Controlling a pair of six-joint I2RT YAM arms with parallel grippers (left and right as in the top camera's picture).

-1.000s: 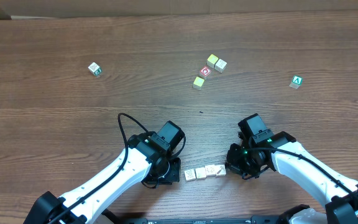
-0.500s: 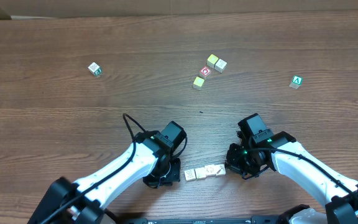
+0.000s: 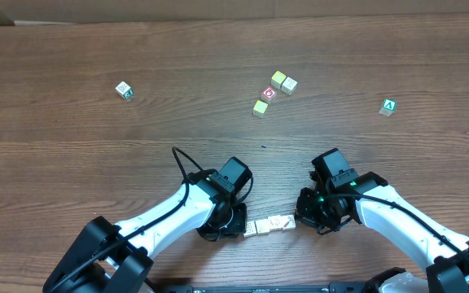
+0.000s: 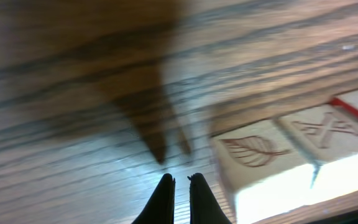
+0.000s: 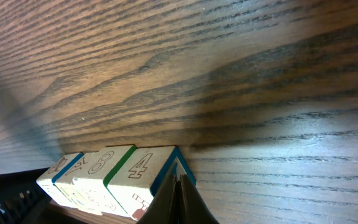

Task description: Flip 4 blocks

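Note:
Several cream-faced blocks [image 3: 269, 225] lie in a tight row near the table's front edge. In the left wrist view the nearest block carries a leaf print [image 4: 253, 154], and one with an X [image 4: 329, 129] sits beside it. My left gripper [image 4: 181, 178] is shut and empty, low over the table, just left of the row's left end [image 3: 237, 224]. In the right wrist view the row ends in a block printed with a 4 [image 5: 140, 170], next to one with an 8 [image 5: 102, 163]. My right gripper [image 5: 179, 178] is shut, its tips against that end block's blue-edged side [image 3: 303, 218].
Farther back stand a red-faced cube [image 3: 269, 94], one cream cube [image 3: 283, 81] and two pale yellow ones [image 3: 260, 107]. A green-faced cube [image 3: 388, 107] sits at the right and another small cube [image 3: 124, 90] at the far left.
My left arm has slid to the right, bringing its shut gripper up to the left end of the row. The right arm and the blocks have not moved.

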